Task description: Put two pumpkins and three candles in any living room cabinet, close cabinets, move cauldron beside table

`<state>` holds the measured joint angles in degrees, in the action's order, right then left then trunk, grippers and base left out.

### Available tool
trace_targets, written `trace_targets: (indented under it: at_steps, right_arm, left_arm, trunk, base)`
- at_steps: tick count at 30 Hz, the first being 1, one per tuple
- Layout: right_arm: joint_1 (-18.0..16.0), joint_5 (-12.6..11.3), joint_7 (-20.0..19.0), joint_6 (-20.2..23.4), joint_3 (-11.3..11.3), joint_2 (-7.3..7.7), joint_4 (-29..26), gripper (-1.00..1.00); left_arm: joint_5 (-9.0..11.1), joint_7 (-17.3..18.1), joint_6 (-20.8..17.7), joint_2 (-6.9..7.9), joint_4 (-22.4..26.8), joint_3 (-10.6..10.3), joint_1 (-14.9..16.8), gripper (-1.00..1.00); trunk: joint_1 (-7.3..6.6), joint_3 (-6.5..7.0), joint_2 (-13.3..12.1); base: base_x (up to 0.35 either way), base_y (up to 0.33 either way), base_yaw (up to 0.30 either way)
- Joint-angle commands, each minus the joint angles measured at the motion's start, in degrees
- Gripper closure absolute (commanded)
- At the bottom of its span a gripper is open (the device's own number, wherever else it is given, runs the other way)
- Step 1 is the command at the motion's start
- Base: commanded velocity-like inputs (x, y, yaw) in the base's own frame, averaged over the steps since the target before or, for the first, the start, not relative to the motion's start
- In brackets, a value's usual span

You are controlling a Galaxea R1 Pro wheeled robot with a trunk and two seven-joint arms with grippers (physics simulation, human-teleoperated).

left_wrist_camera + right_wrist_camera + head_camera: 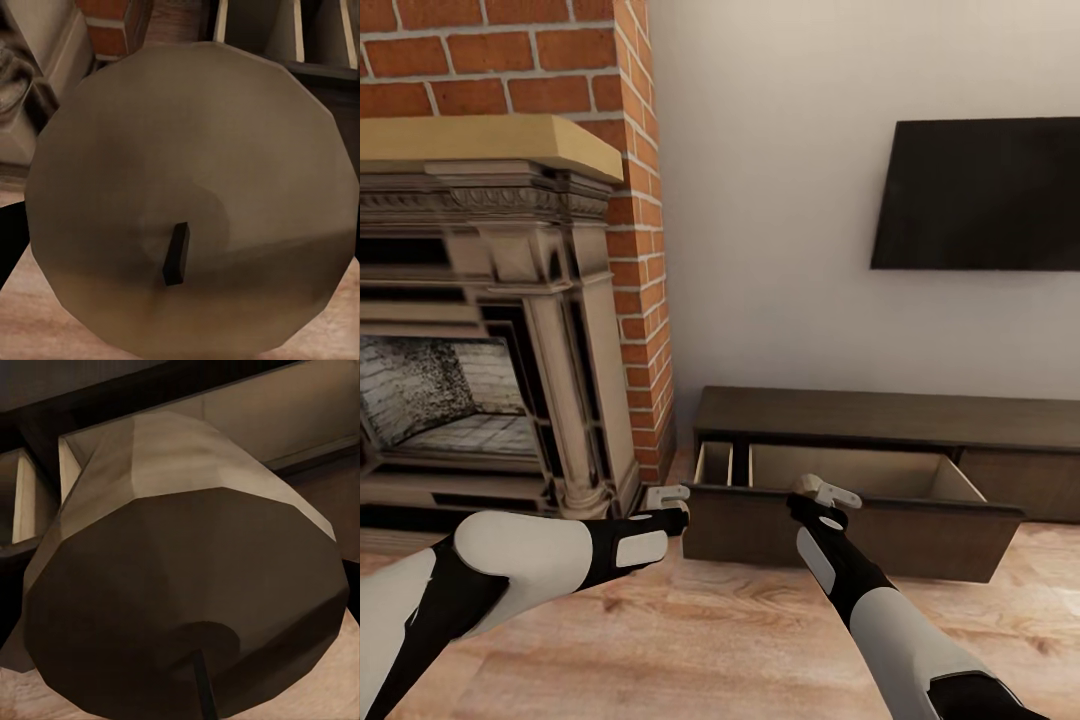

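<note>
Both hands w/ candles [187, 202] [187, 585], cabinet [880, 425] drawer open.

each wrist view's candle [191, 202] [187, 585] blocks the pincer holding it; beyond, the cabinet [880, 470] runs off the head view's edge beside the tv [980, 195].

No legible text or signs.

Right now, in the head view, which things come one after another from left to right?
Fireplace → brick column → left pincer → right pincer → wall-mounted TV.
</note>
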<state>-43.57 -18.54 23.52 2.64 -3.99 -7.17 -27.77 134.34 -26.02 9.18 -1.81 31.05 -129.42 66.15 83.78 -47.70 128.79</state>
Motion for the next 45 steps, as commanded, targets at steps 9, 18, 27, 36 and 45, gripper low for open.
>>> trace_targets:
  at_steps: [9, 18, 27, 36, 45]
  right_arm:
    - [-0.02, -0.44, 0.54, 0.34, -0.41, 0.05, -0.09, 1.00]
    - [-0.02, -0.44, 0.58, 0.35, -0.34, 0.05, -0.09, 1.00]
    - [-0.02, -0.44, 0.79, 0.50, -0.32, 0.11, -0.09, 1.00]
    - [-0.02, -0.44, 0.83, 0.45, -0.32, 0.14, -0.09, 1.00]
    - [-0.02, -0.44, 0.83, 0.40, -0.32, 0.14, -0.09, 1.00]
  left_arm:
    - [0.66, 0.00, 0.49, -0.47, 0.38, -1.20, 0.12, 1.00]
    - [0.66, 0.00, 0.49, -0.90, 0.41, -2.31, 0.12, 1.00]
    - [0.66, 0.00, 0.49, -0.98, 0.40, -2.33, 0.12, 1.00]
    - [0.66, 0.00, 0.49, -1.00, 0.41, -2.40, 0.12, 1.00]
    - [0.66, 0.00, 0.49, -1.24, 0.41, -2.42, 0.12, 1.00]
  trunk:
    - [-1.99, 1.55, -3.60]
    - [-3.97, 3.17, -7.21]
    - [-5.94, 4.40, -10.82]
    - [-7.92, 5.19, -14.42]
    - [-9.90, 5.98, -18.03]
  base:
    - [0.000, 0.000, 0.000]
    - [0.000, 0.000, 0.000]
    - [0.000, 0.000, 0.000]
    - [0.000, 0.000, 0.000]
    - [0.000, 0.000, 0.000]
